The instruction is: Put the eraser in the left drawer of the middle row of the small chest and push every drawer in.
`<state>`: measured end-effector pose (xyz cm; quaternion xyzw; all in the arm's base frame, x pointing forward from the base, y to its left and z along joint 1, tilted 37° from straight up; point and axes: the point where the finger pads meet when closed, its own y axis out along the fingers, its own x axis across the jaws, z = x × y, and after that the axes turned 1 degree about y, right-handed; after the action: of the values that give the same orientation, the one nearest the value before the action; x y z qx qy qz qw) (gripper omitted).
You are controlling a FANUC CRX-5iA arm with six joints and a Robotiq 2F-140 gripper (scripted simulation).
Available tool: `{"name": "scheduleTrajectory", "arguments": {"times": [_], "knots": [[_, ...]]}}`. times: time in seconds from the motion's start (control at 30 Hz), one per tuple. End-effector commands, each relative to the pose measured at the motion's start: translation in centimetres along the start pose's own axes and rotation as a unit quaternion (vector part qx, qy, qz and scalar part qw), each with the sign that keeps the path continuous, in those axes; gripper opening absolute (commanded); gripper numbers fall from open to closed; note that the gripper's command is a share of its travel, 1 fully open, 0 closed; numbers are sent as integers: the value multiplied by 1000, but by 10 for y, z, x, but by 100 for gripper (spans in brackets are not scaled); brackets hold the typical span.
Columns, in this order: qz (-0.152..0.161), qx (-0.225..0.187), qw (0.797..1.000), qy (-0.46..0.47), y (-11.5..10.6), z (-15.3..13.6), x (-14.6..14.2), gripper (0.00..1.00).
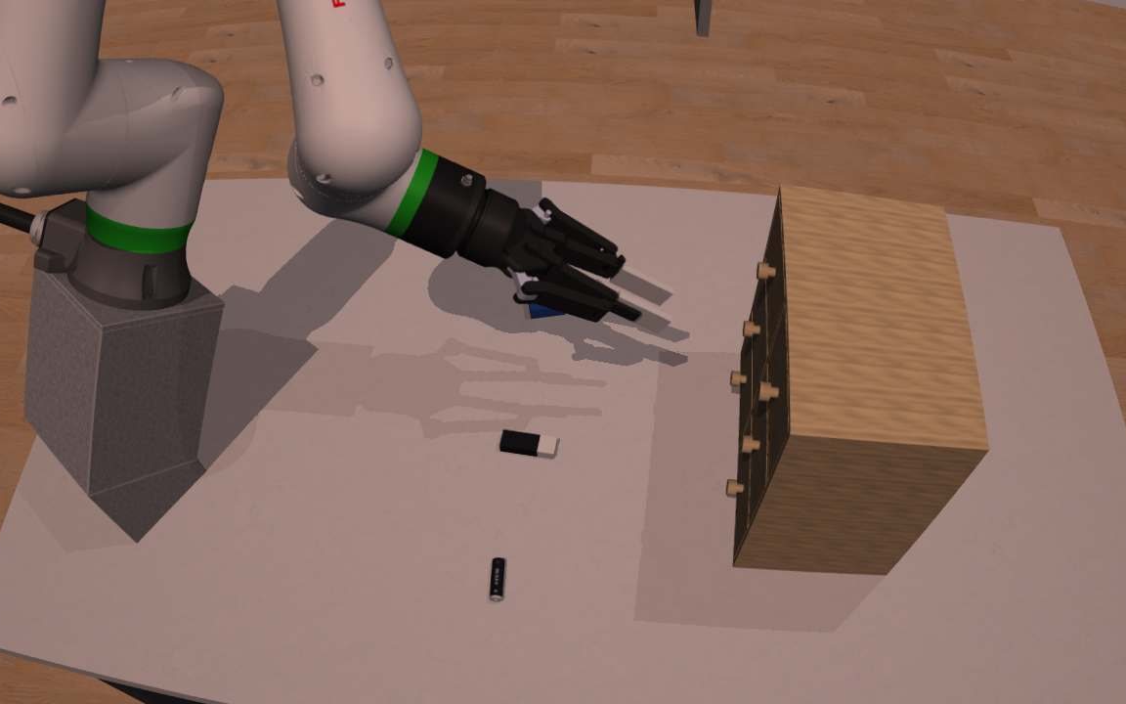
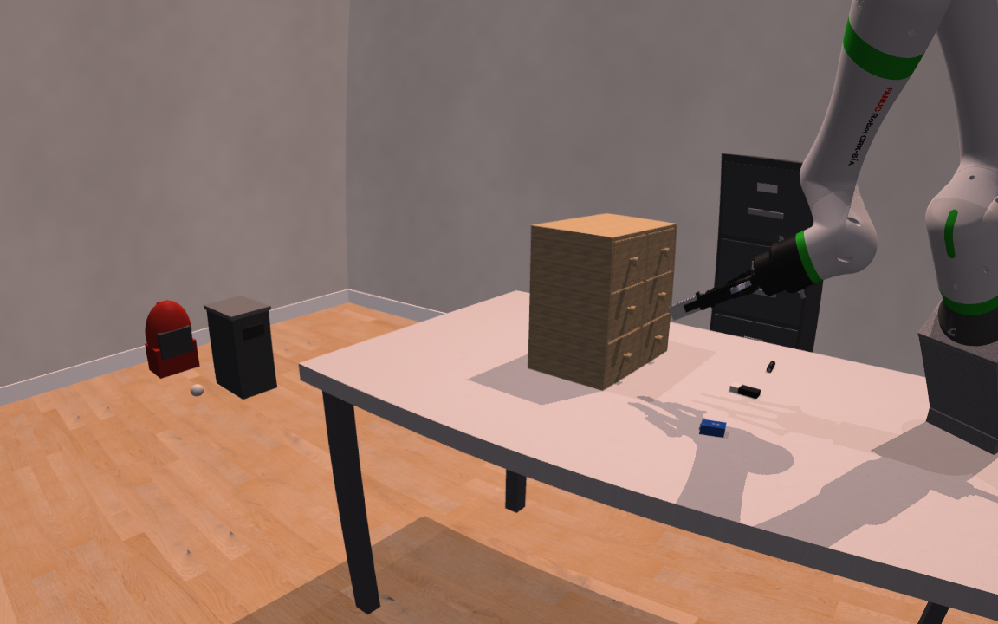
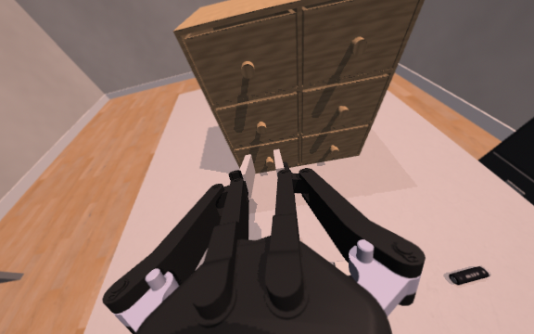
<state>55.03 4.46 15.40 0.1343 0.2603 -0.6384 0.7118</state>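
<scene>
The eraser [image 1: 529, 444] [image 2: 745, 390] is a black and white block lying flat on the table, apart from everything. The small wooden chest [image 1: 873, 350] [image 2: 573, 302] [image 3: 298, 70] has three rows of two drawers, all pushed in. The knob of the left drawer in the middle row [image 1: 750, 328] [image 3: 260, 126] stands free. My gripper [image 1: 637, 293] [image 2: 687, 306] [image 3: 263, 161] hovers above the table, pointing at the chest's front, a short way off. Its fingers are nearly shut with a narrow gap, and nothing is between them. It is well away from the eraser.
A small blue block [image 1: 541, 309] [image 2: 712, 426] lies on the table under the gripper. A black battery [image 1: 497, 578] [image 2: 771, 365] [image 3: 468, 275] lies nearer the table's front edge. The robot's base [image 1: 112, 385] stands at the left.
</scene>
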Motion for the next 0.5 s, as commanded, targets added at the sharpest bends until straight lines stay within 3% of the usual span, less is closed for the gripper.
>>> {"name": "scheduleTrajectory", "arguments": {"times": [0.0,0.47], "knots": [[0,0,1000,0,5,1,0,20],[0,0,1000,0,42,10,0,20]]}}
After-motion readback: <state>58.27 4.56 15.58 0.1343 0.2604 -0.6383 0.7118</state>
